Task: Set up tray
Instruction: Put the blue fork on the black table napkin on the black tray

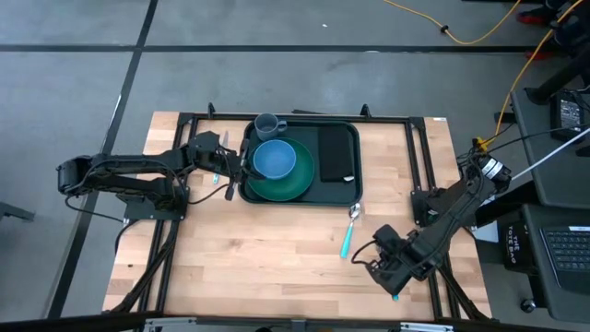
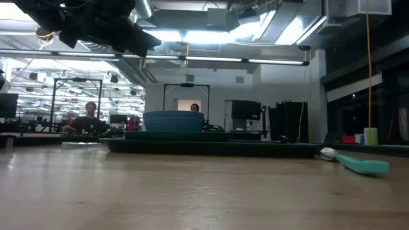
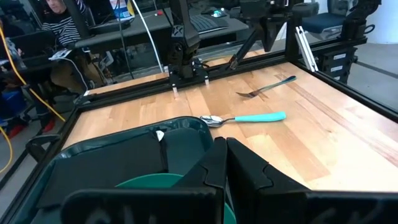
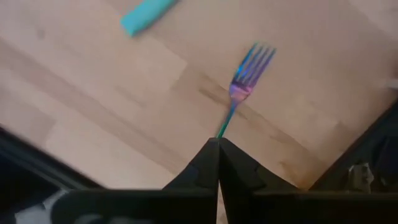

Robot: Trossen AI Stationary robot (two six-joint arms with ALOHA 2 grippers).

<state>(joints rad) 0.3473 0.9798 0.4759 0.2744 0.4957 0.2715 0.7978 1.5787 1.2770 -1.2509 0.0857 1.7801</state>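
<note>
The dark green tray (image 1: 309, 192) lies at the table's far middle. On it are a green plate (image 1: 295, 187) with a blue bowl (image 1: 274, 159), a grey cup (image 1: 267, 124) and a black napkin (image 1: 337, 152). A teal-handled spoon (image 1: 349, 235) lies on the wood off the tray's near right corner. A fork (image 4: 249, 74) lies flat on the table near the right edge. My right gripper (image 4: 217, 144) hangs shut above the fork's handle, pointing down. My left gripper (image 3: 222, 155) is shut, raised over the tray's left rim.
Black frame rails (image 1: 419, 157) run along the table's far and right sides, close to the fork. Bare wood (image 1: 258, 258) spreads across the near half of the table. People sit at desks (image 2: 89, 118) in the room beyond the far edge.
</note>
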